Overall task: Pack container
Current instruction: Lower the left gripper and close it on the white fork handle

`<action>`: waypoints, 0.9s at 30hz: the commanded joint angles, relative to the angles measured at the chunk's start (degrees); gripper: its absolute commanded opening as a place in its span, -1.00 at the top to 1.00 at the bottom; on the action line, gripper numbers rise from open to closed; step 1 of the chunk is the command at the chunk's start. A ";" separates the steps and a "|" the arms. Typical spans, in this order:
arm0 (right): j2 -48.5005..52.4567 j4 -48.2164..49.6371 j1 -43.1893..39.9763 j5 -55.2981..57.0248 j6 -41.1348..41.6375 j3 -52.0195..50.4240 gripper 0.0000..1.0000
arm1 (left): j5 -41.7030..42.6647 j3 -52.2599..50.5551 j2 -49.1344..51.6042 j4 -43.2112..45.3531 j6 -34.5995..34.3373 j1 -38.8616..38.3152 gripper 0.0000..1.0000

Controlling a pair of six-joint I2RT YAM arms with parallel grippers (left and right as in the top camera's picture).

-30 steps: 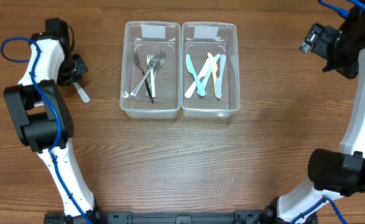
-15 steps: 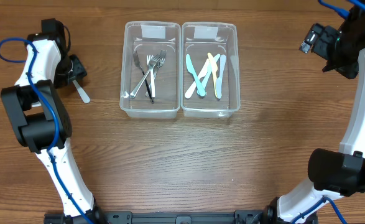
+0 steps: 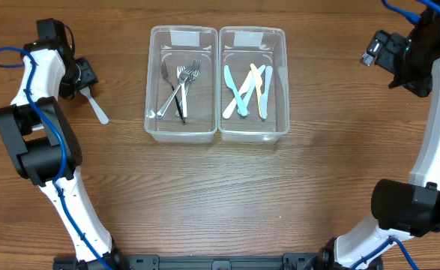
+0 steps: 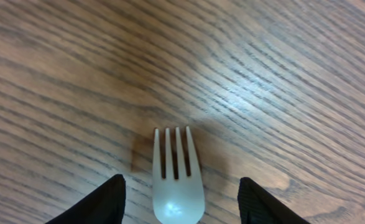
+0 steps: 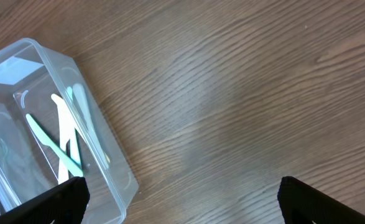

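The white plastic fork (image 4: pixel 177 182) lay flat on the wooden table (image 3: pixel 205 195), well apart from both bins, its tines showing between the spread, empty fingers (image 4: pixel 95 204) of the left gripper (image 4: pixel 180 184), which had closed on nothing yet. The chief risk, as judged from the wrist view, was a poor grasp: the fork sat low and thin against the wood, so fingers closing too high would have pinched air, and fingers driven too low could have scraped the table and skidded the fork away. Only the head was in view, so whether the jaws straddled it squarely could not be told; a pinch on the springy tines might have flicked the fork out or let it swing from one end. A second hazard lay in the carry, since a light fork held off-centre could tilt and catch the rim of the left container (image 3: pixel 182 137), where the metal forks (image 3: pixel 181 88) already lay crossed. Sorting could also go astray, because the right container (image 3: pixel 253 137) held coloured plastic knives (image 3: pixel 246 90) and the white fork resembled them in material. The right gripper (image 5: pixel 182 186) hung open and empty beside the far corner of that bin, clear of the work and unlikely to interfere unless it moved inward
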 commanded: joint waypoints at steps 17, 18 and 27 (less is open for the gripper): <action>0.07 -0.59 -0.11 0.52 0.24 0.20 -1.00 | 1.88 1.44 0.24 -1.88 1.70 0.09 -0.14; 0.07 -0.72 -0.11 0.52 0.24 0.20 -1.00 | 1.77 1.44 0.24 -2.08 1.70 0.09 -0.32; 0.07 -0.96 -0.11 0.52 0.24 0.20 -1.00 | -1.18 1.42 0.61 -3.13 0.46 0.09 -0.05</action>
